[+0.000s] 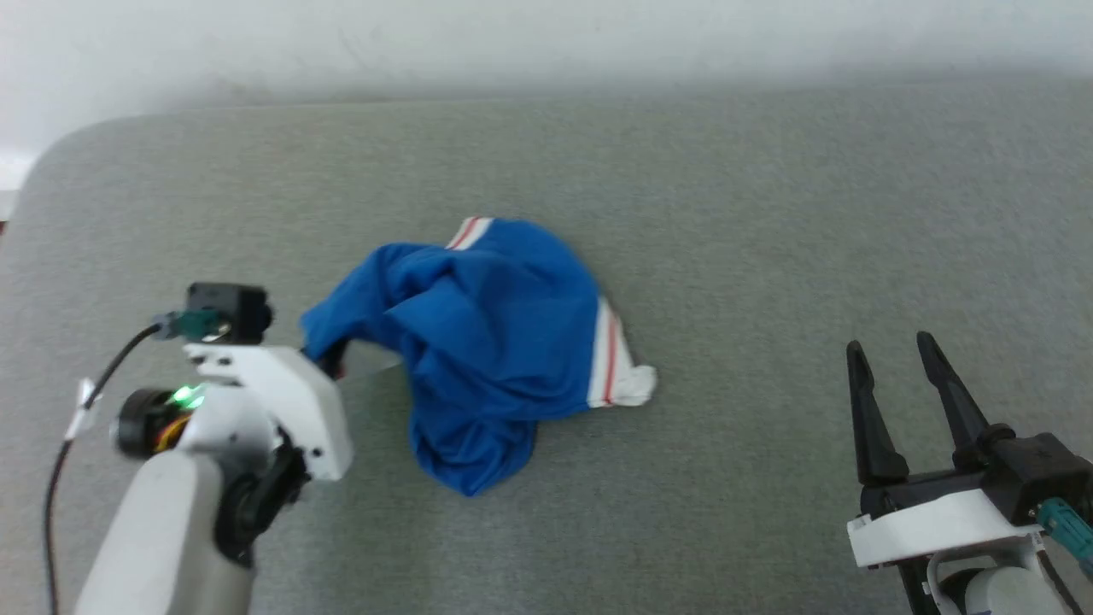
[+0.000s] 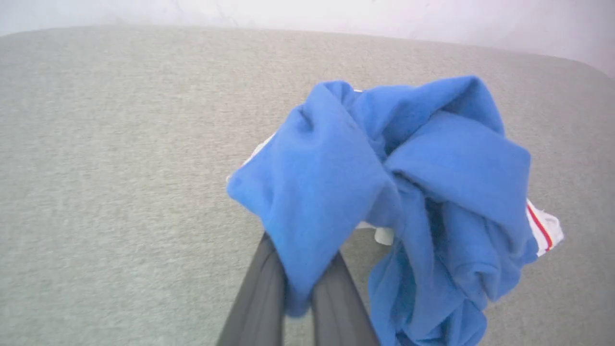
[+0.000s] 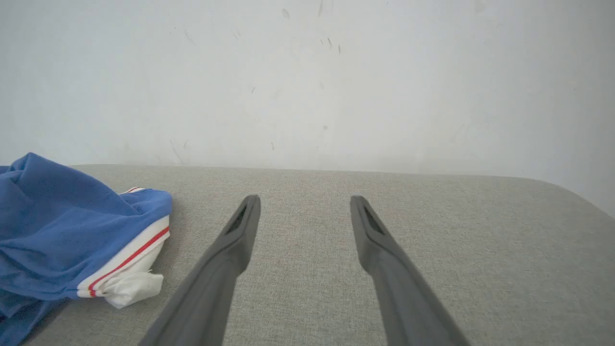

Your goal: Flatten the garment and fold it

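Cloth: the garment [image 1: 487, 342] lies crumpled at frame centre on the grey surface [image 1: 768, 213], nowhere near flat.
Hold: the left gripper [image 2: 299, 283], at lower left, is clamped on a blue fold, probably to lift and spread it.
Spare: the right gripper [image 1: 890, 343], at lower right, has its fingers apart and empty, well clear of the cloth.

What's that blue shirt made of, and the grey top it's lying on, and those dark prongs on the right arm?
The garment: soft matte knit cloth, likely jersey; it slumps in limp folds. The surface: grey woven-looking upholstery, seemingly padded, given its flecked weave and rounded corner. The fingers of the right end effector: smooth matte dark material, perhaps plastic or rubber; unclear which.
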Robot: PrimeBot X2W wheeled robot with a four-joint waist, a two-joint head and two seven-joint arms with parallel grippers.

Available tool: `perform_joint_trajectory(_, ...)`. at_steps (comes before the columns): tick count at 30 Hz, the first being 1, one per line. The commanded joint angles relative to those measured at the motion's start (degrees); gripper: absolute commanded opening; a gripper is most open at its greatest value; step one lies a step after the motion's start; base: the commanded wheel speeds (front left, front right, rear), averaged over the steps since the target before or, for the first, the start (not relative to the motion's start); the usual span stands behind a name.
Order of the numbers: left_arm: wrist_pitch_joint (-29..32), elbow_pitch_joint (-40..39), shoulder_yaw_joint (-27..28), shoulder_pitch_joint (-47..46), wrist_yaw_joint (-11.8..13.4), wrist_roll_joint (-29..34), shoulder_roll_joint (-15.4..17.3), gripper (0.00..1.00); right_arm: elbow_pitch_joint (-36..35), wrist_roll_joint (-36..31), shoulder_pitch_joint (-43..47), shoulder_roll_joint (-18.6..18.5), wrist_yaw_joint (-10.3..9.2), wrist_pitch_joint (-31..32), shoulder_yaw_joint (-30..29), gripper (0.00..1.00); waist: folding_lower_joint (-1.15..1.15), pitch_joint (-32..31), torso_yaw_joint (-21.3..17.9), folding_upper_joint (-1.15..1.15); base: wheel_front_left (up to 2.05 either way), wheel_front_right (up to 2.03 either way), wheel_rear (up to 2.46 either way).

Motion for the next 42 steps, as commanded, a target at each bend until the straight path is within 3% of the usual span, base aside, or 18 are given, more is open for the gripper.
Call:
perform_joint_trajectory(1, 0.5, -1.7, 1.0, 2.0, 1.1, 0.1, 1.3, 0.0, 0.3, 0.2, 0.5, 0.2, -0.12, -0.3, 0.1, 1.0, 0.01, -2.5, 2.9, 0.0, 0.0, 0.0, 0.0)
perform_joint_trajectory(4, 0.3, -3.9, 2.0, 4.5, 2.6, 0.1, 1.4, 0.0, 0.7, 0.3, 0.4, 0.2, -0.12, -0.3, 0.5, 1.0, 0.01, -2.4, 3.6, 0.0, 0.0, 0.0, 0.0)
perform_joint_trajectory(5, -0.7, -4.3, 2.0, 5.1, 3.1, 0.7, 1.4, 0.69, 0.8, 0.3, 0.3, 0.2, -0.12, -0.3, 0.5, 1.0, 0.01, -2.3, 3.9, 0.0, 0.0, 0.0, 0.0)
perform_joint_trajectory(6, -2.2, -4.4, 2.2, 5.5, 3.8, 1.4, 1.1, 1.0, 0.8, 0.3, 0.2, 0.2, -0.12, -0.3, 0.6, 1.0, 0.01, -2.3, 4.2, 0.0, 0.0, 0.0, 0.0)
perform_joint_trajectory(9, -8.6, -4.5, 1.9, 5.9, 5.9, 5.0, 0.4, 1.0, 0.9, 0.1, -0.2, 0.2, -0.12, -0.3, 1.3, 1.0, 0.01, -2.3, 5.2, 0.0, 0.0, 0.0, 0.0)
perform_joint_trajectory(13, -22.0, -4.2, 1.4, 5.7, 8.9, 10.0, -1.8, 1.0, 1.3, 0.6, -1.4, 0.2, -0.12, 0.4, 2.8, 1.0, 0.01, -2.7, 7.1, 0.0, 0.0, 0.0, 0.0)
perform_joint_trajectory(19, -40.4, -2.6, -1.0, 7.1, 10.6, 15.3, -4.4, 1.0, 4.3, 3.4, -7.7, -1.4, -0.12, 12.4, 10.3, 1.0, 0.01, -3.4, 10.1, 0.0, 0.0, 0.0, 0.0)
perform_joint_trajectory(28, -42.7, -9.0, -5.4, 11.8, 12.9, 22.9, -7.9, 1.0, 15.3, 9.2, -18.9, -3.9, -0.12, 37.6, 15.6, 1.0, 0.01, -3.0, 15.9, 0.0, 0.0, 0.0, 0.0)
perform_joint_trajectory(33, -42.7, -9.9, -6.9, 13.7, 12.3, 23.1, -9.4, 1.0, 20.5, 10.5, -23.0, -5.0, -0.12, 43.9, 15.7, 1.0, 0.01, -1.9, 19.3, 0.0, 0.0, 0.0, 0.0)
perform_joint_trajectory(39, -42.7, -9.8, -6.9, 13.9, 11.6, 22.8, -10.2, 1.0, 26.8, 10.7, -24.2, -6.2, -0.12, 46.9, 16.7, 1.0, 0.01, -1.0, 21.8, 0.0, 0.0, 0.0, 0.0)
perform_joint_trajectory(40, -42.7, -9.8, -6.7, 13.9, 11.5, 22.7, -10.3, 1.0, 27.7, 10.6, -24.0, -6.3, -0.12, 46.9, 17.0, 0.63, 0.01, -1.0, 21.9, 0.0, 0.0, 0.0, 0.0)
perform_joint_trajectory(41, -42.7, -9.8, -6.5, 14.0, 11.5, 22.6, -10.4, 1.0, 28.4, 10.6, -23.9, -6.4, -0.12, 46.7, 17.2, 0.05, 0.01, -1.0, 22.0, 0.0, 0.0, 0.0, 0.0)
perform_joint_trajectory(42, -42.7, -9.8, -6.3, 14.0, 11.4, 22.6, -10.5, 1.0, 28.9, 10.6, -23.6, -6.5, -0.12, 46.3, 17.5, 0.0, 0.01, -1.1, 22.0, 0.0, 0.0, 0.0, 0.0)
